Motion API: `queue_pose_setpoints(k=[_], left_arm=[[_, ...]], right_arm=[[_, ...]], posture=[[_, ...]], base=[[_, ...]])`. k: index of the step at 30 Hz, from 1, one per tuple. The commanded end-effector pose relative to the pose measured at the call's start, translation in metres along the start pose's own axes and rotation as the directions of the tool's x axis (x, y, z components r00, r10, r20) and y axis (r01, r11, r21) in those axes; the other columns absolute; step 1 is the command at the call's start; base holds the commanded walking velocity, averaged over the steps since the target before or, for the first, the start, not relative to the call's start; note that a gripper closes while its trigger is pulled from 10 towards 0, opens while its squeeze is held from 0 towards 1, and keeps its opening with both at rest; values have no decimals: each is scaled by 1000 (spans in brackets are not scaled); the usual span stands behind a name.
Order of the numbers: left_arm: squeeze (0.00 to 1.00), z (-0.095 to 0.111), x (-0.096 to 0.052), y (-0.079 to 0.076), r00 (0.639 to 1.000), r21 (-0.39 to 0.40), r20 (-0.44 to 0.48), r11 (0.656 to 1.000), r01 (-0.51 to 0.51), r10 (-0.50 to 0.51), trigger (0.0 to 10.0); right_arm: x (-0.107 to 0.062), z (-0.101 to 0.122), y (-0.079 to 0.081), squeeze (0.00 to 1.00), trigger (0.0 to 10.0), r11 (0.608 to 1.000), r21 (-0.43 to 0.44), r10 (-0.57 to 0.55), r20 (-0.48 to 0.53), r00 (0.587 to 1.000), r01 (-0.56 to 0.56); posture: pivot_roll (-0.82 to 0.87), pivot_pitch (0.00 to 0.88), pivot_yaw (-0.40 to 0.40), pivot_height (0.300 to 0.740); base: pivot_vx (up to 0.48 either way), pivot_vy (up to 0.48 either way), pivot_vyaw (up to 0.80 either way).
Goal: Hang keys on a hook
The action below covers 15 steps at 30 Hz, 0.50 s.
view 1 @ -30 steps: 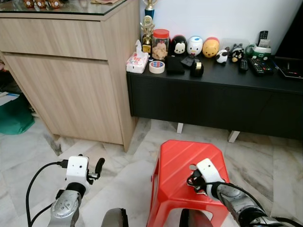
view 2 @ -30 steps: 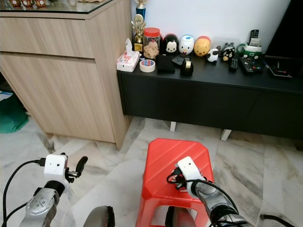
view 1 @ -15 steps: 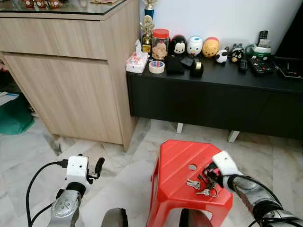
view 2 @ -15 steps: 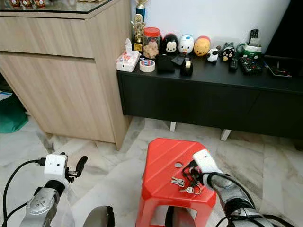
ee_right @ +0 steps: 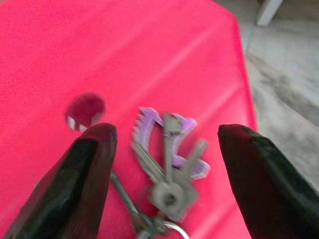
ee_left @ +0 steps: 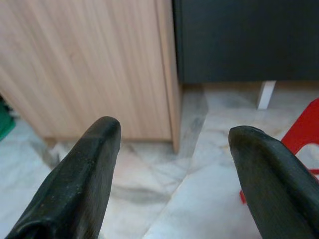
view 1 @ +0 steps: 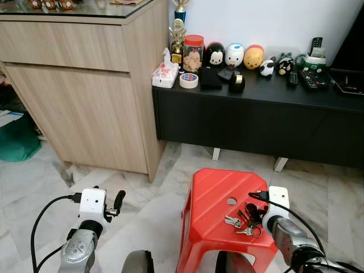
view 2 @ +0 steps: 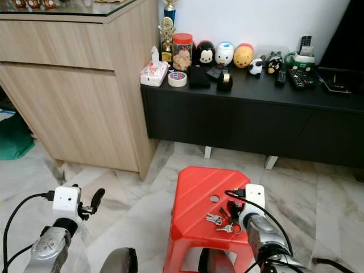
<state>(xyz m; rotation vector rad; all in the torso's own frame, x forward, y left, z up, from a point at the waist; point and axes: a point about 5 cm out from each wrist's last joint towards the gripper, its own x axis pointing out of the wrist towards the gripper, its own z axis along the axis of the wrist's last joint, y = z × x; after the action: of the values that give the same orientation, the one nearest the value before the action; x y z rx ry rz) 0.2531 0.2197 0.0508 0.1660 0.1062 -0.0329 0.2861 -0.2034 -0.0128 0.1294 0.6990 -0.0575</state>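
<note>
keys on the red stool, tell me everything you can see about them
The keys are a small bunch of silver metal keys joined on a ring, fanned out flat on the red plastic stool, just near its round centre hole and toward its right edge. The right wrist view is blurred, but a purple, jagged-edged piece seems to lie behind the keys' blades. The right gripper hangs over them with fingers open on either side; the pictures do not show it gripping them.

From where I stand, no lettering, brand or number can be read anywhere; the print on the tissue pack (view 1: 164,74) is too small to make out.
</note>
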Motion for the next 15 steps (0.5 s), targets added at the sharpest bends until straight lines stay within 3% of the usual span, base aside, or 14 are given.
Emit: queue_pose_setpoints(k=[1,5,15], left_arm=[[0,2,-2,-6,1000,6,9,1000,21,-21,10000],[0,4,-8,-12,999,2,15,999,41,-41,10000],[0,2,-29,-10,1000,-3,-6,1000,22,-22,10000]], right_arm=[[0,2,1,0,10000,1000,11,3,21,1000,-3],[1,1,4,0,10000,1000,16,1,16,1000,-1],[0,5,-7,0,10000,993,64,-103,37,994,100]], posture=[[110,0,-52,590],[105,22,-60,590],[116,97,-82,590]], base=[[0,0,0],[0,0,0],[0,0,0]])
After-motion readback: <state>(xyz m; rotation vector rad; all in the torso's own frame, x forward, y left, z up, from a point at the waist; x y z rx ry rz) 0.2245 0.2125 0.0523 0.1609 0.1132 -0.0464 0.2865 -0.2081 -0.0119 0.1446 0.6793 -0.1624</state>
